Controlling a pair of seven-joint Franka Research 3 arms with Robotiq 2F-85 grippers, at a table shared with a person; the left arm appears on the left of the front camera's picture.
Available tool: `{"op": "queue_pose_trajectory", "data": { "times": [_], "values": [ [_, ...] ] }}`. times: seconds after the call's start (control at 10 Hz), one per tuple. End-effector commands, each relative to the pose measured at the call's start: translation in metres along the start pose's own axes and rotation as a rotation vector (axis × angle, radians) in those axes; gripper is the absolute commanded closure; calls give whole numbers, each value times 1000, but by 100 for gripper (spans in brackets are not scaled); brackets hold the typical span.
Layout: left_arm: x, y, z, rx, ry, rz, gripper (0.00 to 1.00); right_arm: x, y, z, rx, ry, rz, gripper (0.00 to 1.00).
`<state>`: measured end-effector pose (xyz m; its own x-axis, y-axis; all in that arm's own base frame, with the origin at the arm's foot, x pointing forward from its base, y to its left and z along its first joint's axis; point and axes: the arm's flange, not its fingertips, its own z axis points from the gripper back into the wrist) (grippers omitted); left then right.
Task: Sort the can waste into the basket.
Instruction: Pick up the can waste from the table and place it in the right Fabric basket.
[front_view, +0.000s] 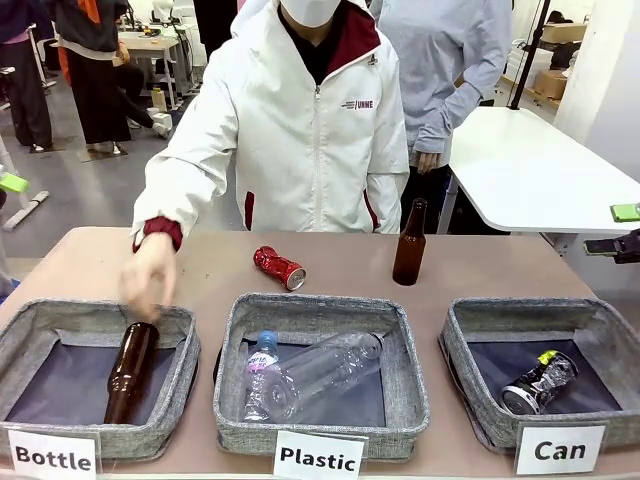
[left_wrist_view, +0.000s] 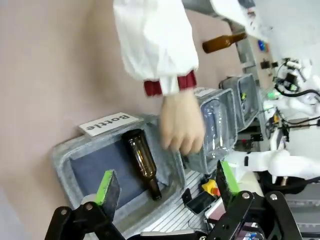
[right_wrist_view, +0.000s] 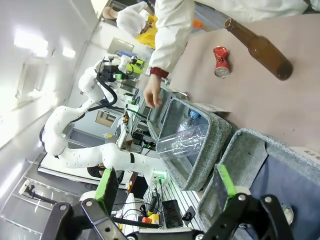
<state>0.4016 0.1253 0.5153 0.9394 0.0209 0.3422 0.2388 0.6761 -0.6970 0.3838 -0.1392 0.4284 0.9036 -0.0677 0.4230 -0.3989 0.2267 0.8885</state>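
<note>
- Red can: I see it crushed, lying on its side on the counter, just behind the Plastic basket, outside every basket.
- Black-and-silver can, with yellow-green marks: lying inside the Can basket on the dark lining, toward the front.
- Can basket sits at my right end of the row of three, white label at its front.
- Left fingers: spread wide, nothing between the green pads, hanging off to the left of the Bottle basket.
- Right fingers: also spread wide and empty, off at the right, beyond the Can basket.
- Plastic basket, middle of the row, holds clear plastic bottles lying on their sides.
- Bottle basket, at my left, holds a brown bottle lying along its right wall.
- Person's hand is at the far end of that bottle, blurred; can't tell whether it touches.
- Second brown bottle stands upright on the counter behind the gap between the Plastic and Can baskets, well apart from the red can.
</note>
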Motion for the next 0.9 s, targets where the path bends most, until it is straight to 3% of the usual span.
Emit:
{"op": "queue_pose_trajectory", "data": {
  "times": [0.0, 0.1, 0.3, 0.6, 0.8],
  "values": [
    [-32, 25, 61, -88, -96, -22, 0, 0, 1, 1, 13, -6, 23, 0],
    [-66, 46, 98, -209, -185, -41, 0, 0, 1, 1, 13, -6, 23, 0],
    [-116, 79, 129, -284, -355, -5, 0, 0, 1, 1, 13, -6, 23, 0],
    [-133, 94, 127, -306, -405, 27, 0, 0, 1, 1, 13, -6, 23, 0],
    [-115, 66, 107, -230, -378, 29, 0, 0, 1, 1, 13, -6, 23, 0]
  ]
}}
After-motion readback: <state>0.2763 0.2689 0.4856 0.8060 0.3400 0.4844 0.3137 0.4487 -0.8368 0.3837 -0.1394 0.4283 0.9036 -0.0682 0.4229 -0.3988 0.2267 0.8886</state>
